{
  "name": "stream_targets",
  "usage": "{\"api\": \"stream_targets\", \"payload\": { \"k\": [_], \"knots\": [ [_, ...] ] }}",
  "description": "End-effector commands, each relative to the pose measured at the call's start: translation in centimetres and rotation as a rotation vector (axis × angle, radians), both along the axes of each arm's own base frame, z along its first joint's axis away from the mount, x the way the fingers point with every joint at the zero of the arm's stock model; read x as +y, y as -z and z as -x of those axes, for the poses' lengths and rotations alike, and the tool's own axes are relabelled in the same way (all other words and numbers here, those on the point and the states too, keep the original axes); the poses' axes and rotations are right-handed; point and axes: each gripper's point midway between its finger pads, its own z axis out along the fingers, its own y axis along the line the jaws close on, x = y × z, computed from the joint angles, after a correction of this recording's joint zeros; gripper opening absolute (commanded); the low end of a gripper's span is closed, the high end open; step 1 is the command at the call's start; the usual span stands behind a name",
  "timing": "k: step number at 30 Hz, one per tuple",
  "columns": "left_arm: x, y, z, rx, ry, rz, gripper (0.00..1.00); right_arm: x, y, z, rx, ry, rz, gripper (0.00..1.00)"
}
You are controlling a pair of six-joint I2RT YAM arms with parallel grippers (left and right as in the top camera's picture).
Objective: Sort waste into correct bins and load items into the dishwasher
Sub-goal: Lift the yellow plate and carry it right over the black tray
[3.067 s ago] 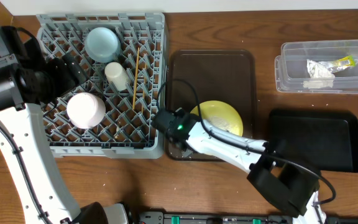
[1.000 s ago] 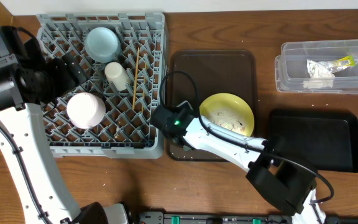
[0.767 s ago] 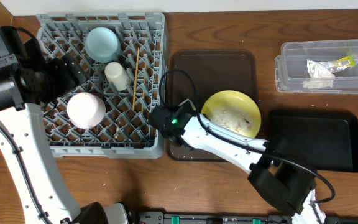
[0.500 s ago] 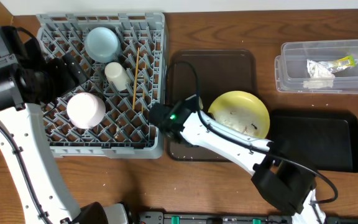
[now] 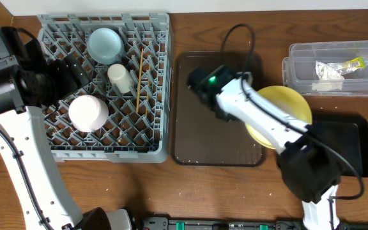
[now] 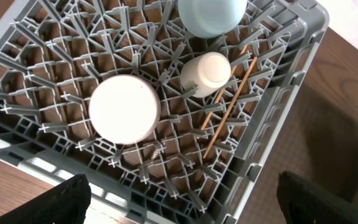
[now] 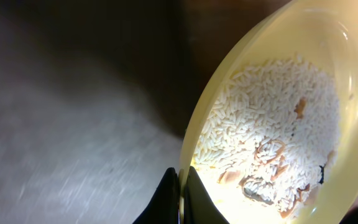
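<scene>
The grey dish rack holds a light blue bowl, a small white cup, an upturned white bowl and wooden chopsticks. My left gripper hangs open and empty above the rack, over the white bowl. My right gripper is shut on the rim of the yellow plate, which carries rice scraps. The plate is held in the air over the gap between the brown tray and the black tray. The clear tub holds the wrapper.
The dark brown serving tray lies between the rack and the black tray, with my right arm crossing above it. The clear tub sits at the far right, behind the black tray. Bare wooden table runs along the front edge.
My right gripper has carried the yellow plate up off the brown tray and to the right, toward the black tray. My left arm and the things in the rack have not moved.
</scene>
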Motion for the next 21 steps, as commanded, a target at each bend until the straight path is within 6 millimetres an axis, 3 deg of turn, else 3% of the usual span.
{"api": "stream_targets", "payload": {
  "k": [1, 6, 13, 21],
  "knots": [
    [0.2, 0.1, 0.1, 0.005, -0.015, 0.001, 0.96, -3.5, -4.3, -1.9, -0.124, 0.127, -0.060, 0.01],
    [0.2, 0.1, 0.1, 0.005, -0.015, 0.001, 0.96, -8.7, -6.0, -3.1, -0.155, 0.285, -0.110, 0.01],
    [0.2, 0.1, 0.1, 0.004, -0.015, 0.001, 0.96, -14.9, -5.2, -4.1, -0.110, 0.493, -0.250, 0.01],
    [0.2, 0.1, 0.1, 0.005, -0.015, 0.001, 0.96, -17.6, -4.5, -5.2, -0.057, 0.535, -0.483, 0.01]
  ]
}}
